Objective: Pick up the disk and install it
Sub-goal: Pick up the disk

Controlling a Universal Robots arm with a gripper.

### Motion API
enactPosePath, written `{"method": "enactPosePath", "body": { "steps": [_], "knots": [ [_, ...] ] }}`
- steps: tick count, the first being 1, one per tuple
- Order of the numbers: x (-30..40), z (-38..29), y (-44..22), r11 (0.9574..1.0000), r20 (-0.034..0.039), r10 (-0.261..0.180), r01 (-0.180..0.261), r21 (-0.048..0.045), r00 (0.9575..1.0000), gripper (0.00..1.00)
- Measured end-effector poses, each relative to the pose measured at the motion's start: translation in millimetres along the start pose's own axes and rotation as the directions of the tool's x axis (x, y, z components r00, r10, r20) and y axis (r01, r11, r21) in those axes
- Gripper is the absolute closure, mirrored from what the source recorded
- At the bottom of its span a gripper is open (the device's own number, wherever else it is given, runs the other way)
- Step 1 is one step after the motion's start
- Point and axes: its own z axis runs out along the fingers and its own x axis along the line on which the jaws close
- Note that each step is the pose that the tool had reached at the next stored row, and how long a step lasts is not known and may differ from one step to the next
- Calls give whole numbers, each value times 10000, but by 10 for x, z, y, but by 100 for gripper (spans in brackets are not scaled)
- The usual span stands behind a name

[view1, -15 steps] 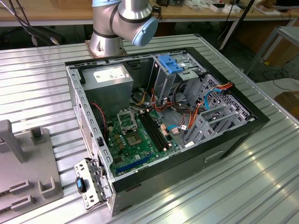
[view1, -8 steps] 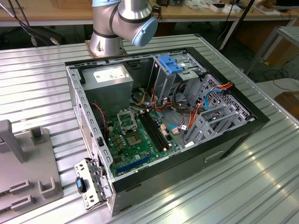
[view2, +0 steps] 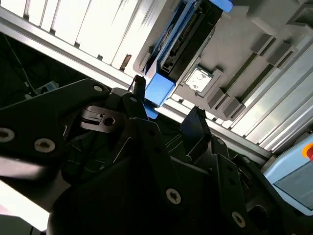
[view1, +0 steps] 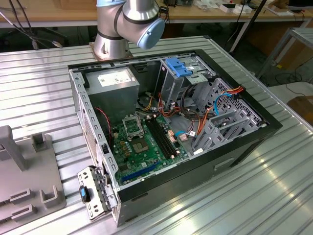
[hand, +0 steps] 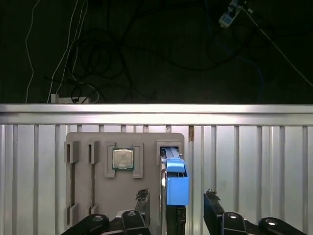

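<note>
At the exterior view's left edge, a grey holder (view1: pixel 24 181) on the ribbed metal table (view1: pixel 244 196). Next along, the arm's base (view1: pixel 112 39) at the table's back. Then an open computer case (view1: pixel 234 147) with a green motherboard (view1: pixel 146 142) exposed. Toward the exterior view's right, a blue latch (view1: pixel 178 66) atop the metal bay.

In the first wrist view, across the holder (hand: pixel 98 142): two narrow slots (hand: pixel 73 181), a square chip (hand: pixel 122 159) in its recess, then the disk (hand: pixel 177 181) in the last slot. Seated upright on its thin edge. Long axis in line with the table's ribs and the neighbouring slots, one end toward the table's edge. Seen edge-on: a dark metal body framed by a bright blue carrier, with a broad blue tab at the end nearest the camera. In the second wrist view, the same disk (view2: pixel 188 34) beside the chip (view2: pixel 198 79), dark body and blue rails again.

Tool (hand: pixel 176 196) part open and gripping nothing, with one dark finger (hand: pixel 142 197) to each side of the blue tab. Straddling that tab likewise in the second wrist view, tool (view2: pixel 167 96) just beside it.
</note>
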Motion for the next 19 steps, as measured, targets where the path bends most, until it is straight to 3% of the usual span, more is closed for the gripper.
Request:
{"method": "enactPosePath", "body": {
  "steps": [2,7,8,19],
  "knots": [
    [2,9,20,9999,0,-6,6,105,10000,44],
    [53,118,36,9999,-1,-7,7,113,10000,44],
    [61,168,37,9999,1,-6,6,115,10000,44],
    [62,181,36,9999,0,-7,7,114,10000,44]
  ]
}}
